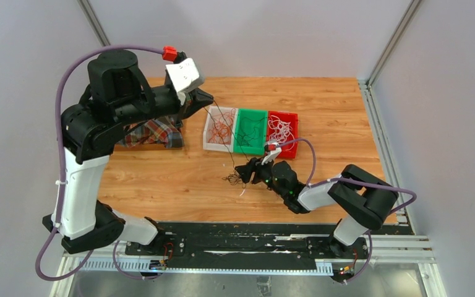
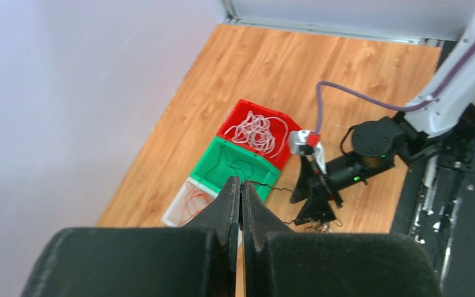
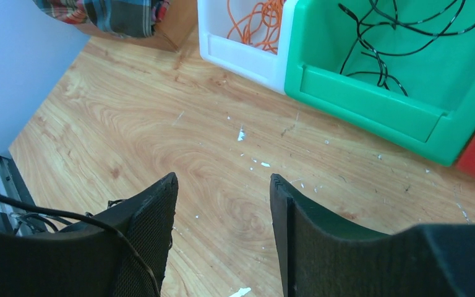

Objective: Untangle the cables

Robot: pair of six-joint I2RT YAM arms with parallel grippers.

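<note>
Black cable (image 1: 231,162) runs in a nearly straight line from the raised left claw (image 1: 209,101), which is clenched on its upper end, down to a small dark tangle (image 1: 234,179) on the table (image 1: 161,179). From the left wrist, the two fingers (image 2: 222,204) are seen pressed together, with the thin strand coming out at their tips. Right claw (image 1: 243,172) sits low over the wood just beside the tangle, released. Its wrist view shows the jaws apart with only bare board between them, and a dark strand crossing the outside of one finger (image 3: 151,229). Behind stand three bins in a row, touching: a white bin (image 1: 216,147) with orange cables (image 1: 221,129), a green bin (image 1: 247,150) with black cables (image 3: 377,62), and a red bin (image 1: 295,124) with white cables (image 1: 280,129). A plaid cloth (image 1: 151,133) lies left of the bins, partly under the left arm.
</note>
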